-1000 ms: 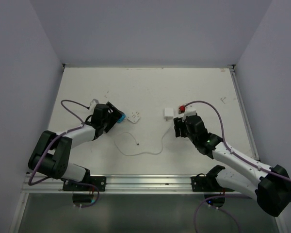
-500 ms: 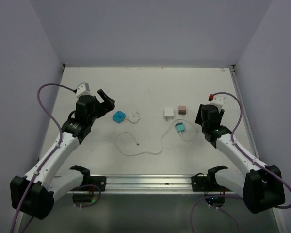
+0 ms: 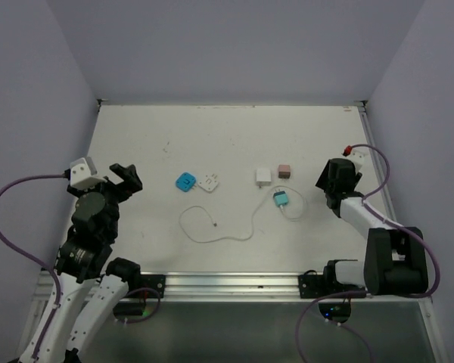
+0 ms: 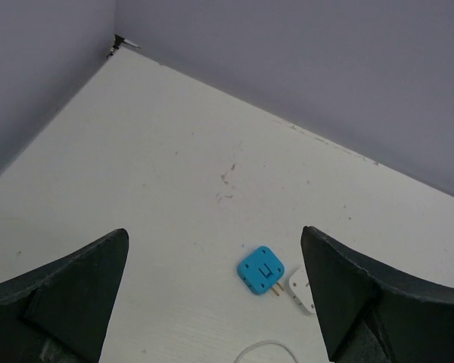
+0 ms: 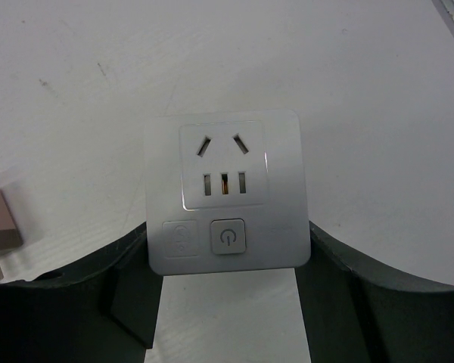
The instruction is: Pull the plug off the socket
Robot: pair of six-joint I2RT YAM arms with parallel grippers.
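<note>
The white socket (image 3: 264, 176) is held in my right gripper above the table with nothing plugged into it. It fills the middle of the right wrist view (image 5: 227, 189), with its power button toward me. A teal plug (image 3: 281, 199) on a thin white cable (image 3: 216, 236) lies to the left of the socket and apart from it. My right gripper (image 3: 329, 180) is closed on the socket; its fingers (image 5: 340, 287) frame the socket. My left gripper (image 3: 126, 175) is open and empty at the far left.
A blue plug adapter (image 3: 185, 181) with prongs showing (image 4: 261, 271) and a white adapter (image 3: 209, 182) lie side by side left of centre. A small pink adapter (image 3: 284, 170) sits left of the socket, and shows at the left edge of the right wrist view (image 5: 0, 227). The table rail (image 3: 374, 159) runs along the right.
Both arms have drawn back toward their bases. The left gripper moved away from the blue adapter. The right gripper moved right, leaving the teal plug lying free of the socket.
</note>
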